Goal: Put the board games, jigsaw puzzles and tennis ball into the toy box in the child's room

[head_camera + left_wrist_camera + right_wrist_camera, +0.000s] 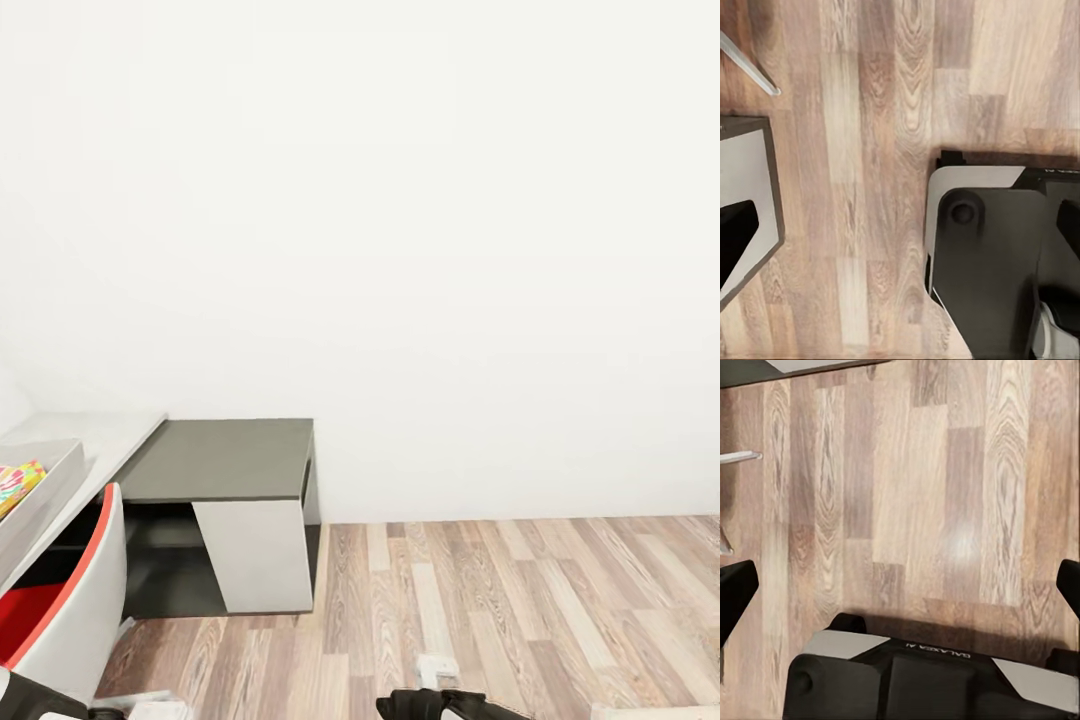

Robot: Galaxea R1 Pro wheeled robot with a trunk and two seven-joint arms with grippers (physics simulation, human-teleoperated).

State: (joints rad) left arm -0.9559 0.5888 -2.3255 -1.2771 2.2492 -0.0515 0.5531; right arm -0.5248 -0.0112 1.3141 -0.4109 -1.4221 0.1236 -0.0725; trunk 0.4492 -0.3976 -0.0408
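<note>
Head view: toy box (45, 490) at table's (225, 460) left edge — long axis running away; both hands (900, 232) (900, 585) spread.

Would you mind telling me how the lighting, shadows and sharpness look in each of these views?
Head view: flat, even light, the wall nearly blown out white, with dark shade under the table. Left wrist view: sharp wood grain, no glare. Right wrist view: a soft bright sheen on the floor and a dark shadow beside the robot base.
</note>
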